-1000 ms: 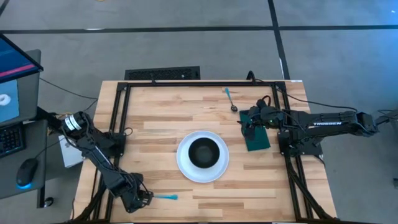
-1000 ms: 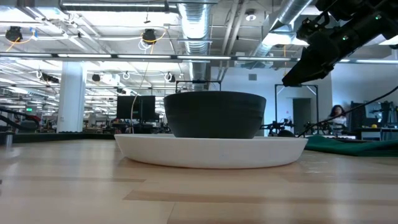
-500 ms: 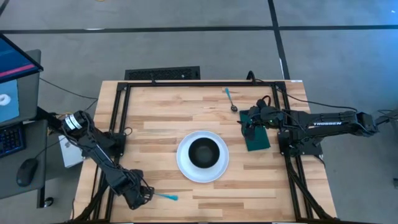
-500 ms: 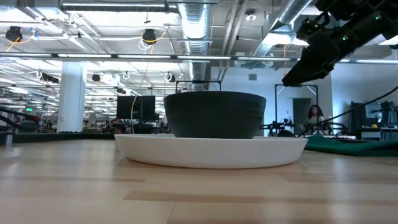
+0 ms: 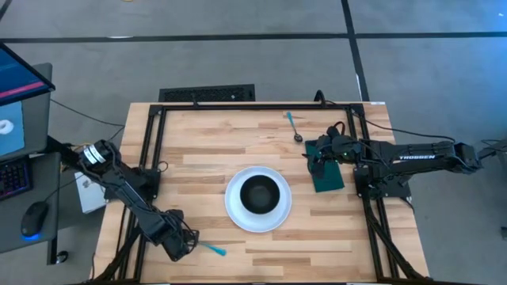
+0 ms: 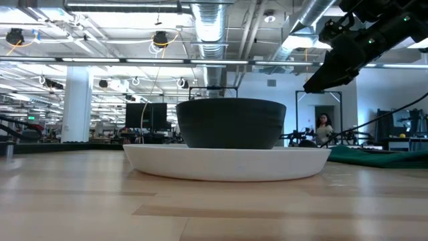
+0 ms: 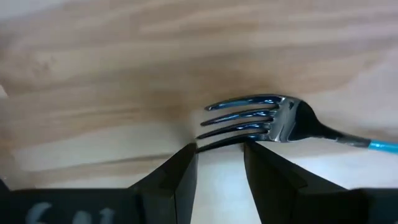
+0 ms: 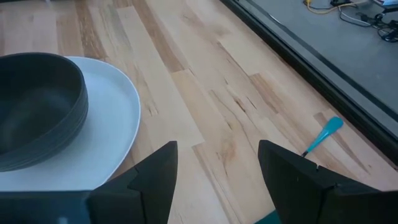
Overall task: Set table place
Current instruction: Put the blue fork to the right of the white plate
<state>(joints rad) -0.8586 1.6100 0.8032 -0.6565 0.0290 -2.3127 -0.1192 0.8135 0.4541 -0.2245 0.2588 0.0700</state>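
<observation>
The white plate (image 5: pixel 258 199) sits mid-table with the black bowl (image 5: pixel 258 194) in it; both also show in the low view. The blue-handled fork (image 5: pixel 211 249) lies flat near the near-left corner. My left gripper (image 5: pixel 188 243) is open and low at the fork's tine end (image 7: pixel 245 121), with the tines just ahead of its fingertips. The blue-handled spoon (image 5: pixel 295 127) lies by the far edge. The dark green napkin (image 5: pixel 327 176) lies flat at the right. My right gripper (image 5: pixel 316 157) hangs open over the napkin's far end. My left gripper (image 7: pixel 221 149) stands with its fingertips spaced along the lowest tine (image 7: pixel 217 143) of the fork, pointing almost straight down at the fork. Whether the fingers touch the tine, I cannot tell.
Black frame rails (image 5: pixel 150 150) run along the left, far and right edges of the table. Bare planks lie between plate and napkin and along the near edge. A person (image 6: pixel 324 127) moves in the room far behind the table.
My left gripper has moved from the near-left corner toward the far edge, up to the fork's tine end. My right arm has kept still. The person in the background has walked to the left.
</observation>
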